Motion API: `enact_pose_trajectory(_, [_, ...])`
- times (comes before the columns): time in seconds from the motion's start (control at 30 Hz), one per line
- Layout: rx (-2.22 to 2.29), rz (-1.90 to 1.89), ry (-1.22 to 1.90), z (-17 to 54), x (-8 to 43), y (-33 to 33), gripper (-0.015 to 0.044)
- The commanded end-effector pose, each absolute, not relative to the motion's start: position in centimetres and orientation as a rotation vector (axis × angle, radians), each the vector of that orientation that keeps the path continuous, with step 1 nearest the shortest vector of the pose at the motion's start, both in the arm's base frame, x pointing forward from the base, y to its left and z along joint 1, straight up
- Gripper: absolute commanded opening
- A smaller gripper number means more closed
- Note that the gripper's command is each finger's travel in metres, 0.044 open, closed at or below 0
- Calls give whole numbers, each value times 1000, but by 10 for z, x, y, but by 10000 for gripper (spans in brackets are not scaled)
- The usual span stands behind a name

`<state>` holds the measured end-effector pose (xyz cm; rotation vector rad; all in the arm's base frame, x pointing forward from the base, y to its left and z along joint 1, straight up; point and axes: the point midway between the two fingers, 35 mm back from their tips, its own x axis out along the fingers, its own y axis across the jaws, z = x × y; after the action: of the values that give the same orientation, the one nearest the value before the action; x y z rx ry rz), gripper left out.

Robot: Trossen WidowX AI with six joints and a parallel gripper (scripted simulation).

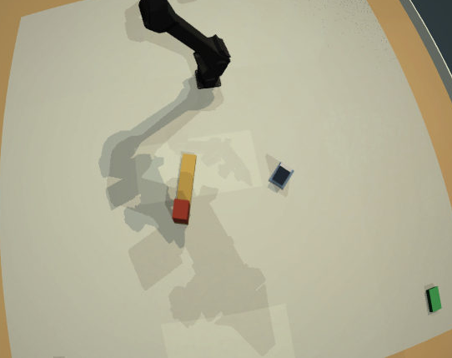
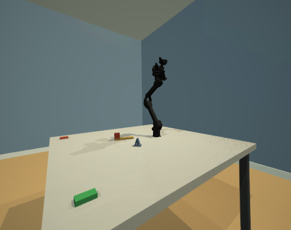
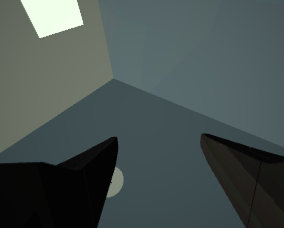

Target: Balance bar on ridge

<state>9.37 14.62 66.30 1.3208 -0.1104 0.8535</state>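
The yellow bar (image 1: 188,176) (image 2: 126,138) lies flat on the table, with a red block (image 1: 181,209) (image 2: 117,135) on its end farther from the arm's base. The small blue ridge (image 1: 282,175) (image 2: 137,142) stands on the table apart from the bar, to its right in the top view, with nothing on it. My gripper (image 3: 158,140) is open and empty, raised high above the table. The wrist view shows only walls, ceiling and lights beyond the two spread fingers. The top view does not show the gripper itself, only the lower arm and shadows.
A green block (image 1: 434,299) (image 2: 85,197) lies far from the arm near a table corner. A small red piece (image 2: 64,138) lies near the table's far left edge in the exterior view. The arm's base (image 1: 208,80) (image 2: 156,133) stands behind the bar and ridge.
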Motion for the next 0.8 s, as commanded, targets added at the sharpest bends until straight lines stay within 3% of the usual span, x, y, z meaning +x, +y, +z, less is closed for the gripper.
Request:
enact_pose_trajectory(0.0, [1142,820,-170,656,97,162,315])
enact_pose_trajectory(0.77, [254,590,-336,608,153,220,315])
